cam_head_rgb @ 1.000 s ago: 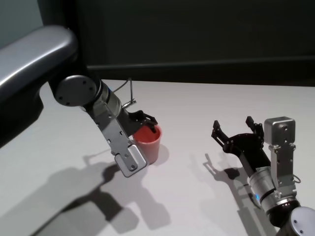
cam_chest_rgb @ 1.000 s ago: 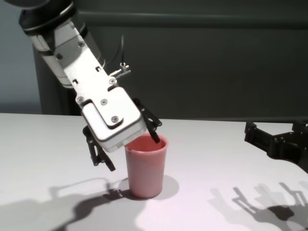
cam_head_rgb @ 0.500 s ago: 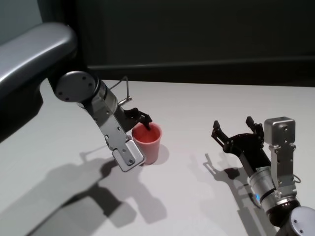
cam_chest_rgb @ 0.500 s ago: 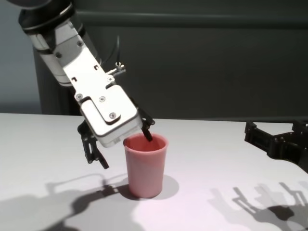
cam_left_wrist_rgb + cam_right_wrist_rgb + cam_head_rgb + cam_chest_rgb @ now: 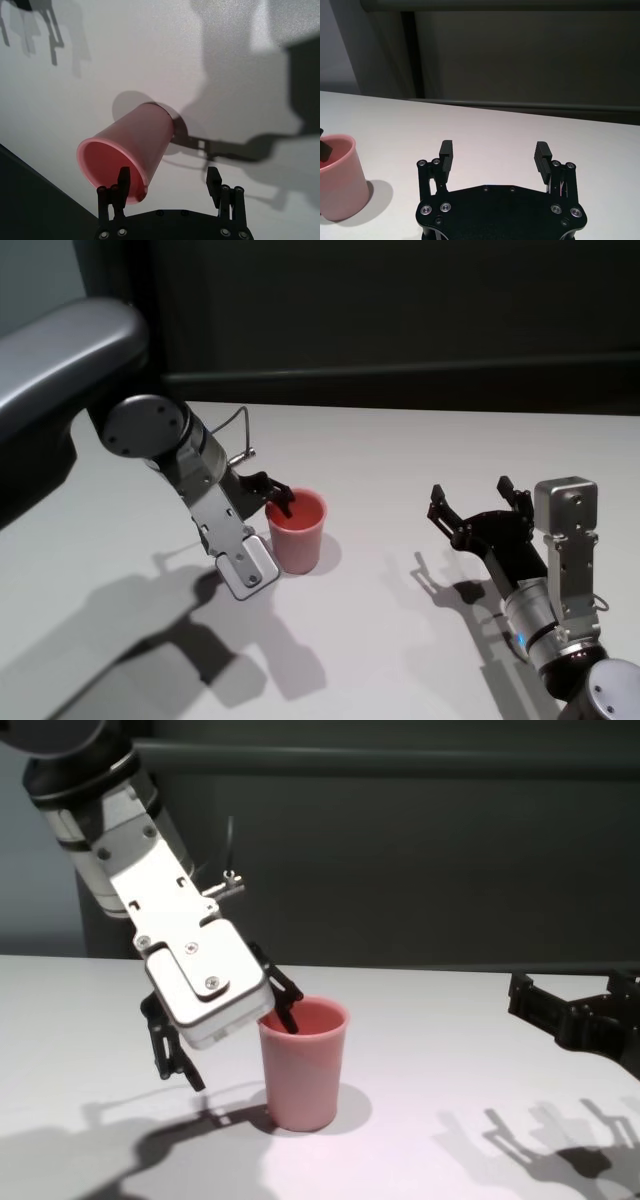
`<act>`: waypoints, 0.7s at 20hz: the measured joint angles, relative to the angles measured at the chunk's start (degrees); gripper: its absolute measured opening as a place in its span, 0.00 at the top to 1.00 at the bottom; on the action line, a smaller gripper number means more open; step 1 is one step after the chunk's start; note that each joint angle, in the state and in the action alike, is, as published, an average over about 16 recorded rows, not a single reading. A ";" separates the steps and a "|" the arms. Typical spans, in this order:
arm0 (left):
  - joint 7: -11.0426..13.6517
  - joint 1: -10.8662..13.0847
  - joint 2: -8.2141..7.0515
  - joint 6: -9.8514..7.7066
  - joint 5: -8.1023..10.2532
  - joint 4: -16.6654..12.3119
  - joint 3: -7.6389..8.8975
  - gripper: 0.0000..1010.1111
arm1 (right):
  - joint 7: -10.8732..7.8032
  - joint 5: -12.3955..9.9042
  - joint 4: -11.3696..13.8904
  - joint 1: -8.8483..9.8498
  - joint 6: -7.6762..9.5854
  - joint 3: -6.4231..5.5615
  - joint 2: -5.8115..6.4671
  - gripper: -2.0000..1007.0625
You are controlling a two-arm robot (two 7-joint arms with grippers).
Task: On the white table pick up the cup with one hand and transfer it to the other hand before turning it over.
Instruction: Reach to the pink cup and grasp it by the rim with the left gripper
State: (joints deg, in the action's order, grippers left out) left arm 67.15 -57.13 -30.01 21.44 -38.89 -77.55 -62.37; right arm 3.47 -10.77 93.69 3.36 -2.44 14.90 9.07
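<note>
The small pink plastic tumbler (image 5: 297, 530) stands upright on the broad matte white table (image 5: 400, 460), mouth up, and the left gripper with the light grey boxy housing (image 5: 228, 1040) is right at its rim. That gripper's black fingers are spread wide, one fingertip (image 5: 287, 1020) dipping inside the tumbler's mouth, the other (image 5: 192, 1078) hanging outside beside the tumbler's wall, nothing clamped. Well apart from the tumbler, the right gripper with black housing (image 5: 475, 502) hovers just above the table, its fingers spread wide too, empty.
</note>
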 joint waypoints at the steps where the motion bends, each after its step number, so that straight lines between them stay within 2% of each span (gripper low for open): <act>1: 0.00 -0.01 -0.08 -0.03 0.09 0.02 -0.14 0.01 | 0.00 0.00 0.00 0.00 0.00 0.00 0.00 0.01; 14: -1.27 -0.37 -0.23 -0.76 1.17 0.65 -1.36 0.01 | 0.00 0.00 0.00 0.00 0.00 0.00 0.00 0.01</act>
State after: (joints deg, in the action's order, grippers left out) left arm 65.88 -57.50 -30.24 20.68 -37.72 -76.90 -63.74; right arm 3.47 -10.77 93.69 3.36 -2.44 14.90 9.07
